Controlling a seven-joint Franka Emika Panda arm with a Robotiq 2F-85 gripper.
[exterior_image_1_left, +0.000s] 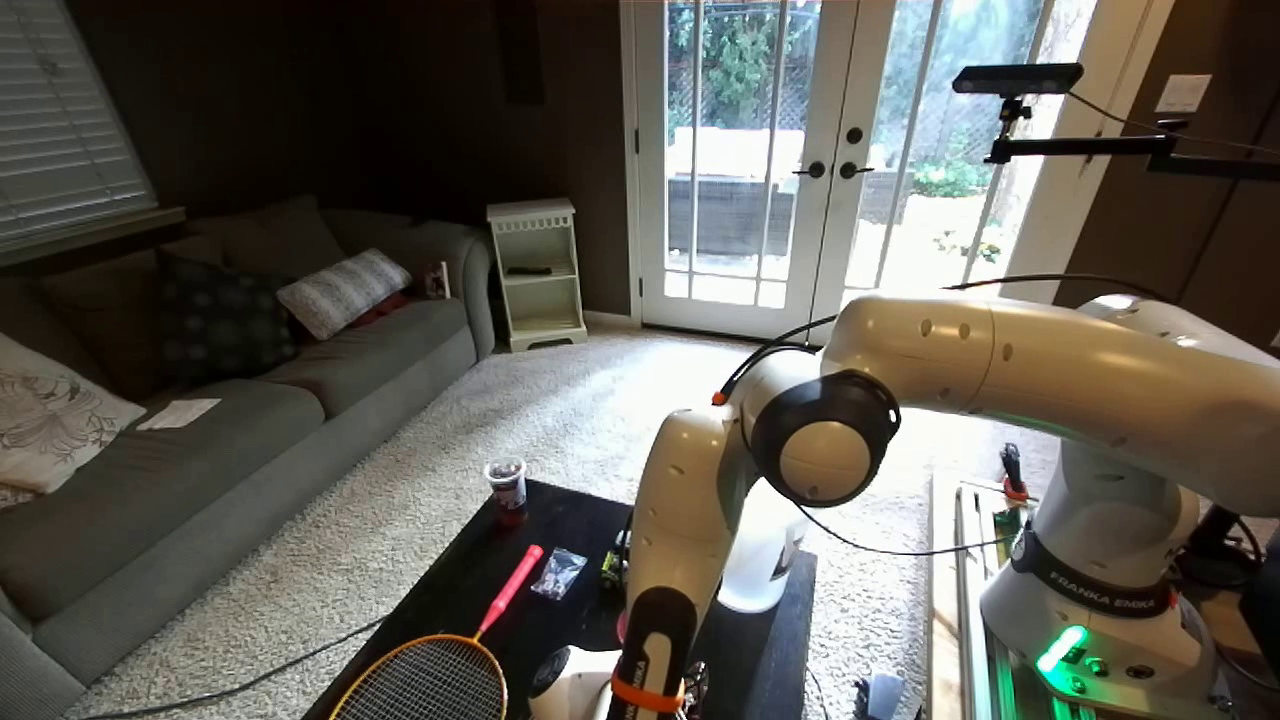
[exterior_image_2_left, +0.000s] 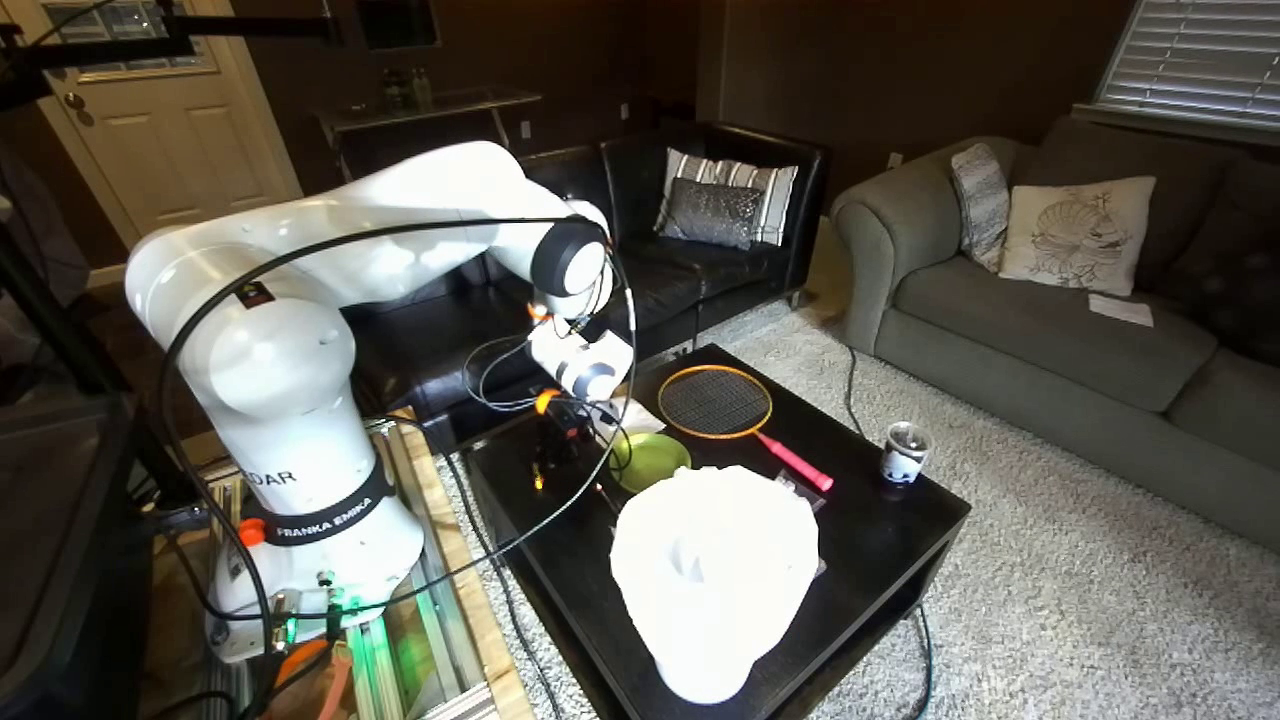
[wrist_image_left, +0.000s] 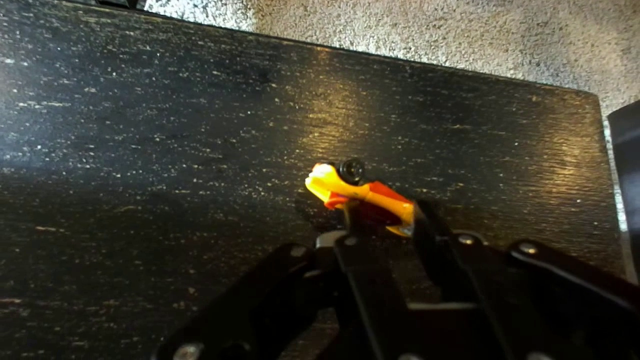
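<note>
A yellow toy car (wrist_image_left: 345, 189) with red parts and a black wheel shows near the middle of the wrist view, over the dark tabletop. My gripper (wrist_image_left: 384, 215) stands partly open around its rear half, and the fingers (wrist_image_left: 425, 225) cover parts of it. Whether the pads press on the car cannot be told. In an exterior view a small yellow spot, apparently the same toy car (exterior_image_2_left: 538, 482), shows just below the black gripper, close to the table (exterior_image_2_left: 880, 560). The arm and the frame's bottom edge hide the gripper in the remaining exterior view.
A green bowl (exterior_image_2_left: 652, 460) is close beside the gripper. A tall white bin (exterior_image_2_left: 715, 570), a badminton racket (exterior_image_2_left: 715, 402), a plastic cup (exterior_image_2_left: 903, 455) and a small clear bag (exterior_image_1_left: 559, 574) are on the table. The tabletop ends at an edge above carpet (wrist_image_left: 440, 35). Cables loop around the arm.
</note>
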